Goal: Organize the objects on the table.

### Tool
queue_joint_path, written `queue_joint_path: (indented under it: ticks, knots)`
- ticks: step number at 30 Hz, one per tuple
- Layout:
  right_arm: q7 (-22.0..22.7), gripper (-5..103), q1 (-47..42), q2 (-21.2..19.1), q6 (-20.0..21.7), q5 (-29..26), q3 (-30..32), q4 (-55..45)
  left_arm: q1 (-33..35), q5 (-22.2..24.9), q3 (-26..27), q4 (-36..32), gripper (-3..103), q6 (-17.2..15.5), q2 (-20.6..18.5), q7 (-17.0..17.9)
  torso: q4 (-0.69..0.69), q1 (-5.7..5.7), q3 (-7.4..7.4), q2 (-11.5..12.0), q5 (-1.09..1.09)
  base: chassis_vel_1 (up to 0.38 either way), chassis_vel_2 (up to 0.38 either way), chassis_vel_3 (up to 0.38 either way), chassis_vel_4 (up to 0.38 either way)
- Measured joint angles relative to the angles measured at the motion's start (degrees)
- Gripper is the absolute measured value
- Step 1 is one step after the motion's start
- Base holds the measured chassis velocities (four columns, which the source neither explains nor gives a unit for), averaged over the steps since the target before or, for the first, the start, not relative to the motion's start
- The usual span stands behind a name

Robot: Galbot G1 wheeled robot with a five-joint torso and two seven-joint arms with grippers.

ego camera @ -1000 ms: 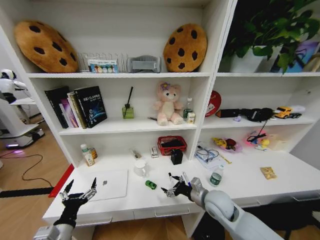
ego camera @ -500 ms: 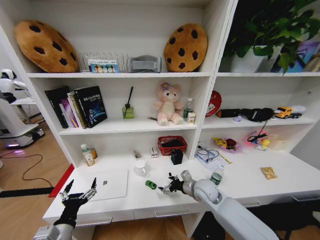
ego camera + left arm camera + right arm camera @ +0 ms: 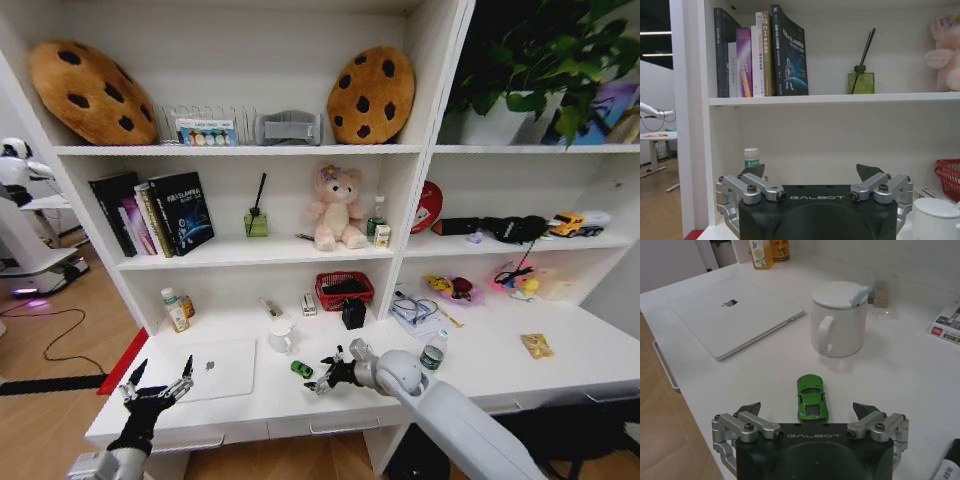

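A long white desk [image 3: 500, 365] joined to white shelving carries scattered items. The right pincer [image 3: 322, 377] reaches out low over the desk, its fingers spread wide and holding nothing. In the right wrist view, a tiny glossy green toy car [image 3: 811, 397] sits on the desk between the open fingertips, apart from both, its near end hidden under the pincer body. Just beyond the car stands a white lidded mug [image 3: 839, 318], and to one side lies a closed silver laptop [image 3: 735, 313] near the desk's front edge.

The left pincer [image 3: 157, 385] hovers at the desk's front left corner, fingers also spread and empty, beside the laptop.

The tidying looks barely begun, judging from how things lie. The car is not yet gripped. A small clear bottle with a green cap [image 3: 432, 353] stands to the right of the right arm, and a yellow packet [image 3: 537, 345] lies farther right on the desk; both are loose. A red mesh basket [image 3: 344, 290] sits at the back of the desk.

Pens are hard to pick out; a dark object at the edge of the right wrist view is cut off and cannot be identified.
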State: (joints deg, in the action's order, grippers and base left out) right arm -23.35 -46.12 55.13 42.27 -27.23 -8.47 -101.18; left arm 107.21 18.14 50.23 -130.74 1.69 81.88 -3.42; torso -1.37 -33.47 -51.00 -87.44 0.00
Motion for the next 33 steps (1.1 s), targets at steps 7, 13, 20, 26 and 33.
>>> queue_joint_path:
  ticks: [7,13,20,26,33]
  knots:
    - [4.00,100,1.00,1.43,-0.05,0.36,-1.90,1.60,0.00,0.00,0.00,0.00,100,0.00,0.00,0.00,0.00,0.00,0.00,0.00,0.00,0.000,0.000,0.000,0.000]
    - [5.35,100,0.76,2.42,-0.08,0.95,-2.88,2.53,0.00,0.00,0.00,0.00,100,0.00,0.00,0.00,0.00,0.01,0.00,0.00,0.00,0.000,0.000,0.000,0.000]
    - [5.76,100,0.52,3.62,-0.11,1.20,-3.06,4.37,0.00,0.00,0.00,0.00,100,0.00,0.00,0.00,0.00,0.01,0.00,0.00,0.01,0.000,0.000,0.000,0.000]
    - [5.91,76,1.06,5.05,-0.22,1.58,-3.97,5.32,0.00,0.00,0.00,0.00,100,0.00,0.00,0.00,0.00,0.01,0.01,0.00,0.00,0.000,0.000,0.000,0.000]
    - [6.55,73,1.10,6.89,-0.27,2.71,-4.46,6.05,0.00,0.00,0.00,0.00,100,0.00,0.00,0.00,0.00,0.01,0.01,-0.01,0.00,0.000,0.000,0.000,0.000]
